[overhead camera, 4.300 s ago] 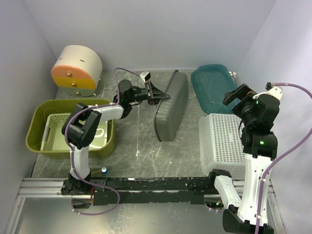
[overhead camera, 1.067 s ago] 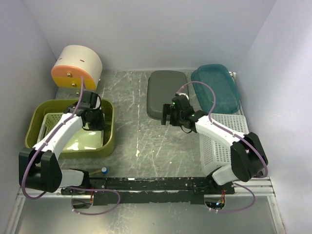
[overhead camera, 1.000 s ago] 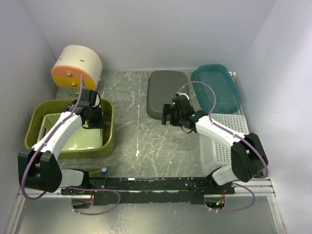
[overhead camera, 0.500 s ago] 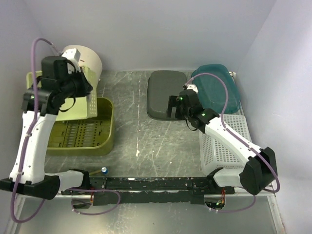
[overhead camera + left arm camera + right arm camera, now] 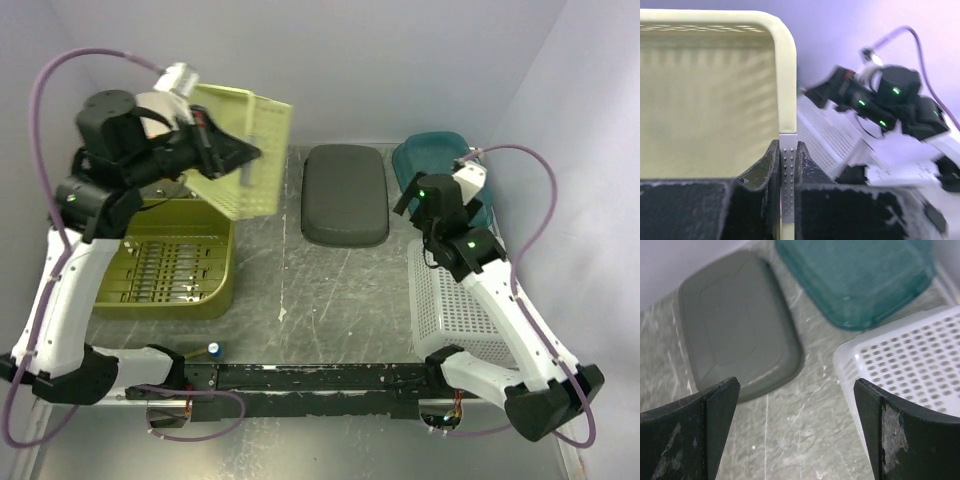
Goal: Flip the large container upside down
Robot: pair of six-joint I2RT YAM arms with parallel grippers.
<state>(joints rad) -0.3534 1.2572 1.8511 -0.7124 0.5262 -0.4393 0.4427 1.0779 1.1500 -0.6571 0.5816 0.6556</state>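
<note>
One large container [image 5: 160,305], open side up, is lying below the left gripper [image 5: 243,153], long axis running side to side; that nearer gripper is clamping a pale tray [image 5: 262,120] aloft; right gripper [image 5: 796,385] is hovering agape, well apart.

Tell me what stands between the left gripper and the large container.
The pale green tray: the left gripper is shut on its rim, holding it in the air over the far right corner of the large container. The container itself sits upright and open, with nothing visible inside.
</note>
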